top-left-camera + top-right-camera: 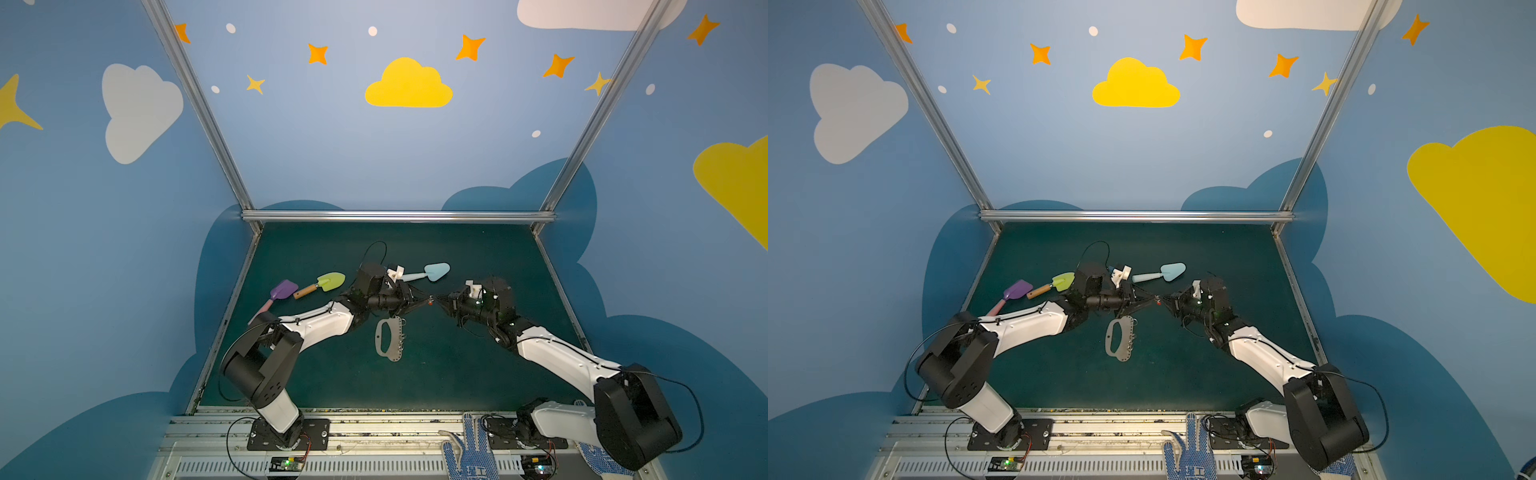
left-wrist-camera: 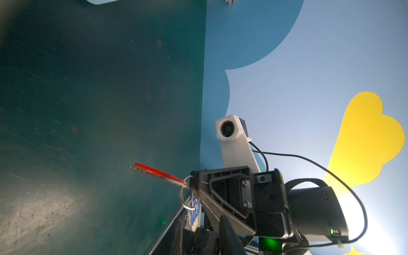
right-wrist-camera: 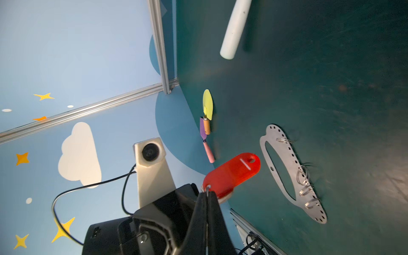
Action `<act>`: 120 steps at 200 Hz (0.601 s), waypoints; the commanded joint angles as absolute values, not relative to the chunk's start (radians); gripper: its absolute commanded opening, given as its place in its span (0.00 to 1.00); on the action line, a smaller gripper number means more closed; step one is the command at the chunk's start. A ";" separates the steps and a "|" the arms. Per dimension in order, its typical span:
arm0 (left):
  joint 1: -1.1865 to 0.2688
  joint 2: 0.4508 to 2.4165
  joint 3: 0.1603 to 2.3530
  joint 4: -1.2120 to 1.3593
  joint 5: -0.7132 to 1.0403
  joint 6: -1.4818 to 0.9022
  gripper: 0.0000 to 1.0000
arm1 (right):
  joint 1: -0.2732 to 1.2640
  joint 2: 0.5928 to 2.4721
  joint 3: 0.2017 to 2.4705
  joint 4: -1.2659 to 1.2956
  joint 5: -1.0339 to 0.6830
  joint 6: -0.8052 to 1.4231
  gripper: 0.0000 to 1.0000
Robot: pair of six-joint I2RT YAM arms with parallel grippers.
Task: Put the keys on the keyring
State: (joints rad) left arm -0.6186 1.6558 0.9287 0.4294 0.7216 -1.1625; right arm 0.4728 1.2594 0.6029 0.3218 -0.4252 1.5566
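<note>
The keyring point(image 1: 394, 349) point(image 3: 290, 164) lies flat on the green bench point(image 1: 457, 374) about the middle, its long side running near to far. The oval cut-out sits toward its left, and the row of small holes runs along its right edge, where a few little metal rings point(image 3: 305, 189) stand up from the plate. Both claws are clear of it.

Just beyond its far end and slightly to the right, the keys point(image 1: 430, 302) point(image 3: 231, 174) are held up off the bench, apart from the keyring. The right claw point(image 1: 437, 300) point(image 2: 191, 187) reaches in from the right, its jaws pressed together on the wire ring point(image 2: 187, 198) of the keys. The red tag point(image 2: 159, 173) sticks out from that ring, with a sliver of silver metal lying against it. The left claw point(image 1: 424, 299) comes in from the left and meets the right one tip to tip. In the left wrist view its fingers point(image 2: 229, 234) stand a little apart, just short of the wire ring; whether they touch it I cannot tell.

Farther back lie three toy shovels. The purple shovel point(image 1: 284, 289), pink-handled, is at the left, and the green shovel point(image 1: 331, 281) is just beside it to the right. Farthest of all, the pale blue shovel point(image 1: 436, 271) lies beyond the claws.
</note>
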 commanded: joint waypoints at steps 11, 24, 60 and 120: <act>-0.621 1.678 0.951 0.481 0.719 -1.194 0.27 | 0.480 1.227 0.590 0.397 -0.411 1.584 0.00; -0.622 1.682 0.951 0.493 0.714 -1.204 0.27 | 0.481 1.226 0.589 0.396 -0.412 1.583 0.00; -0.621 1.693 0.952 0.504 0.691 -1.218 0.24 | 0.487 1.226 0.572 0.434 -0.408 1.611 0.00; -0.619 1.706 0.946 0.533 0.675 -1.242 0.14 | 0.498 1.238 0.561 0.472 -0.419 1.624 0.00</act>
